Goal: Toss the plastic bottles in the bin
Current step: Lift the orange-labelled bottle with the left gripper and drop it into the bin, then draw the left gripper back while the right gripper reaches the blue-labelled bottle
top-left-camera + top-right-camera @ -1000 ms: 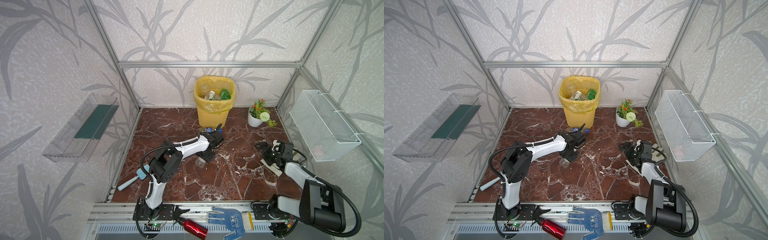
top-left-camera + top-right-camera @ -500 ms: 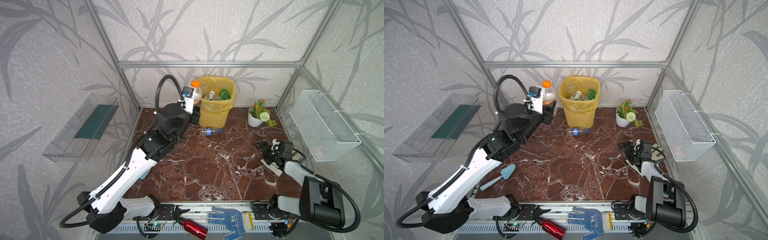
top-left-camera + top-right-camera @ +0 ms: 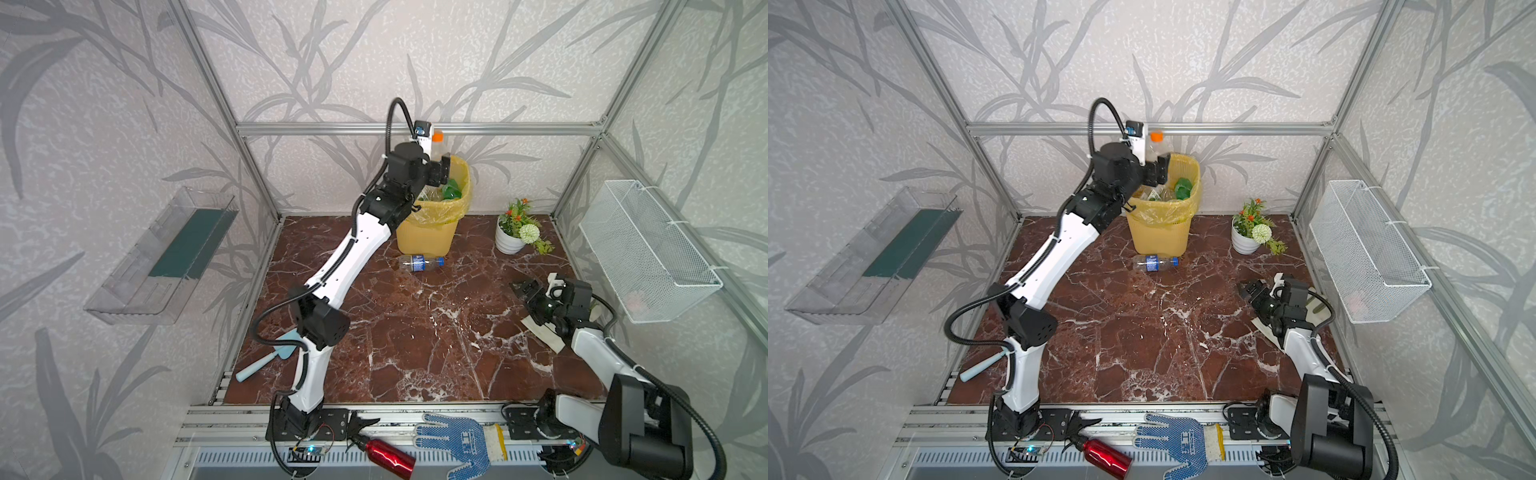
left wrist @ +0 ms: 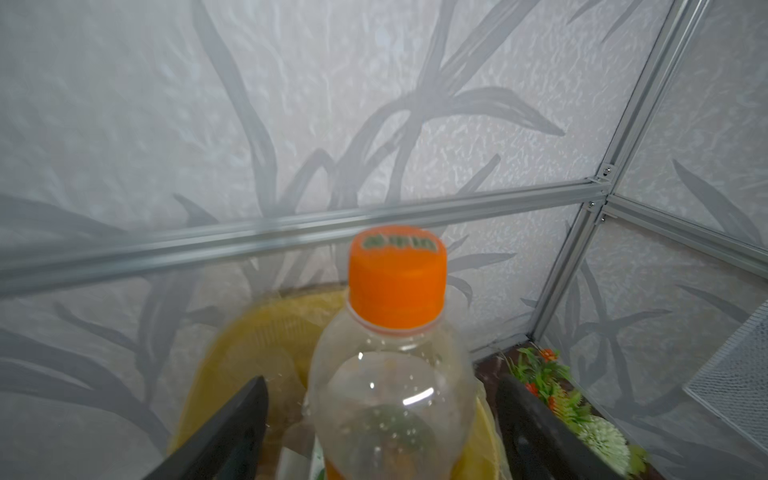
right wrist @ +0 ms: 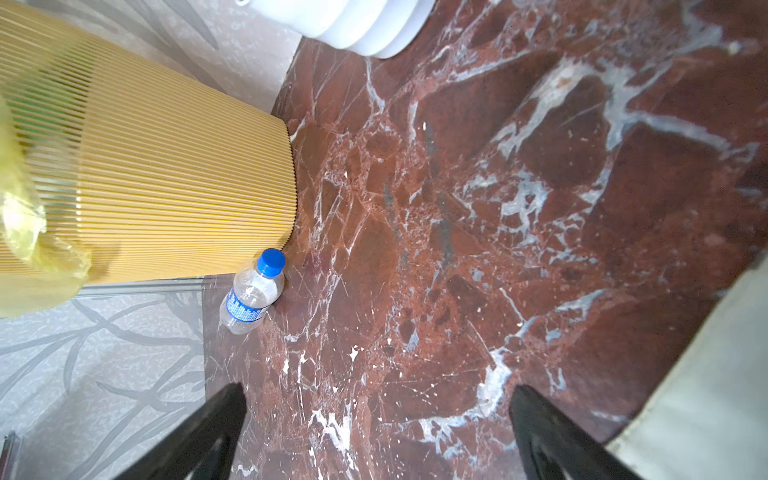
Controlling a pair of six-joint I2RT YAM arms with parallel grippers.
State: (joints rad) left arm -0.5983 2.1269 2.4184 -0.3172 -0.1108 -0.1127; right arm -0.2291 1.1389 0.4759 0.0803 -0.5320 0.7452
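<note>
The yellow bin [image 3: 424, 237] [image 3: 1158, 232] stands at the back wall with green and clear plastic bottles [image 3: 451, 192] inside. My left gripper [image 3: 442, 168] [image 4: 382, 399] is raised over the bin's near rim, open. A clear orange-capped bottle [image 3: 437, 143] [image 4: 395, 374] stands upright between its fingers [image 4: 245, 415], with a gap on each side. A clear blue-capped bottle [image 3: 419, 262] [image 5: 253, 293] lies on the floor against the bin's foot. My right gripper [image 3: 524, 291] [image 5: 378, 411] is open and empty, low over the floor at the right.
A potted plant [image 3: 515, 232] stands right of the bin. A white wire basket [image 3: 648, 253] hangs on the right wall, a clear tray [image 3: 166, 253] on the left. A blue spatula [image 3: 266, 361] lies front left; a red metal bottle [image 3: 388, 453] and glove [image 3: 461, 440] sit on the front rail.
The left arm rose from the floor with the orange-capped bottle and swung to the bin, where its jaws have spread open. The right arm has barely moved.
</note>
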